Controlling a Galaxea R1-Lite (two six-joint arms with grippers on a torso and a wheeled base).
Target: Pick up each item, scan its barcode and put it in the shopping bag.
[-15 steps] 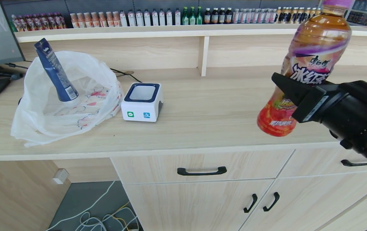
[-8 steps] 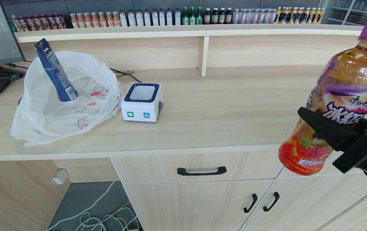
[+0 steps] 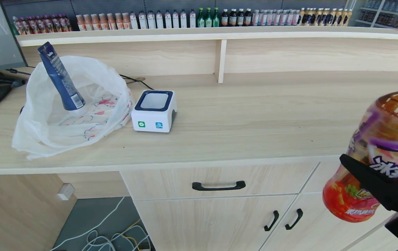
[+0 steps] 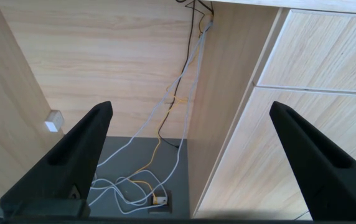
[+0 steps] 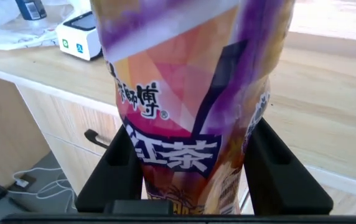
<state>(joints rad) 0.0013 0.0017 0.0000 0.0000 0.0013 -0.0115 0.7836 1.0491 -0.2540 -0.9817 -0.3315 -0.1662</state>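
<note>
1. While clamped between the right fingers (image 3: pixel 366 176), the iced-tea bottle (image 3: pixel 383 139) hangs tilted, cap uppermost, off the front edge of the tabletop (image 3: pixel 240 118), before the drawers (image 3: pixel 219 174).
2. Scanner (image 3: pixel 154 111): on the tabletop, just beside the shopping bag (image 3: pixel 45 129), which holds a blue tube (image 3: pixel 61 78).
3. Left fingers (image 4: pixel 72 162): spread apart, grasping nothing.

Shop checkout: wooden counter (image 3: pixel 240 115), barcode scanner (image 3: pixel 154 111), drink-bottle shelves (image 3: pixel 199 17) behind.

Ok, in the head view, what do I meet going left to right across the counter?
The shopping bag with the blue tube standing in it → scanner → tea bottle, held by the right gripper at the far right.
</note>
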